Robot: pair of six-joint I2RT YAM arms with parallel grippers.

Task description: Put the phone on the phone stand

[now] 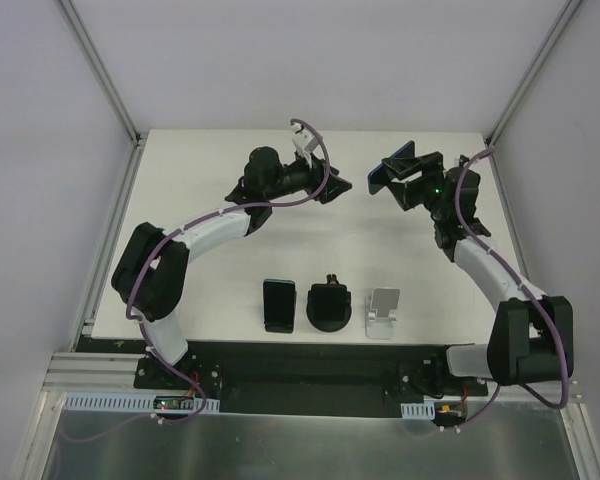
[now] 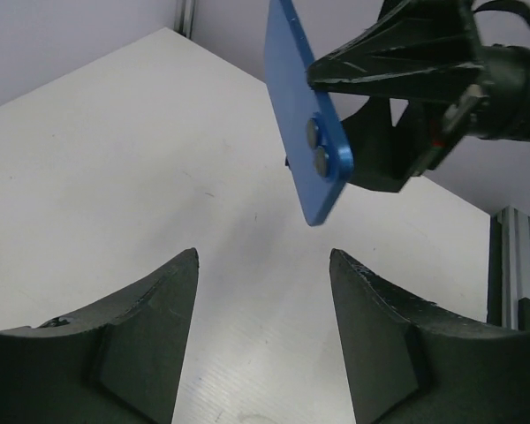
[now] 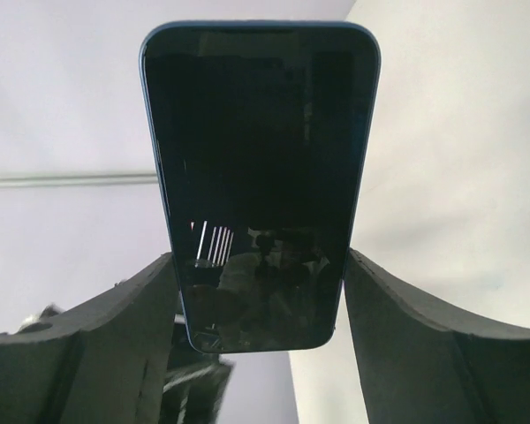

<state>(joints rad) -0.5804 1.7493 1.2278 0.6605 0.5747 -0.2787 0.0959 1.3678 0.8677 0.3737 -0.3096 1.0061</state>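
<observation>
A blue phone with a black screen hangs in the air over the far part of the table. My right gripper is shut on its long edges, one finger on each side. The left wrist view shows the phone's blue back and two camera lenses, tilted, just beyond my left gripper. That gripper faces the phone, open with nothing between its fingers. A black phone stand and a silver phone stand sit near the table's front edge.
A second dark phone stands propped up left of the black stand. Both arms arch over the white table, with grey walls and aluminium frame posts around it.
</observation>
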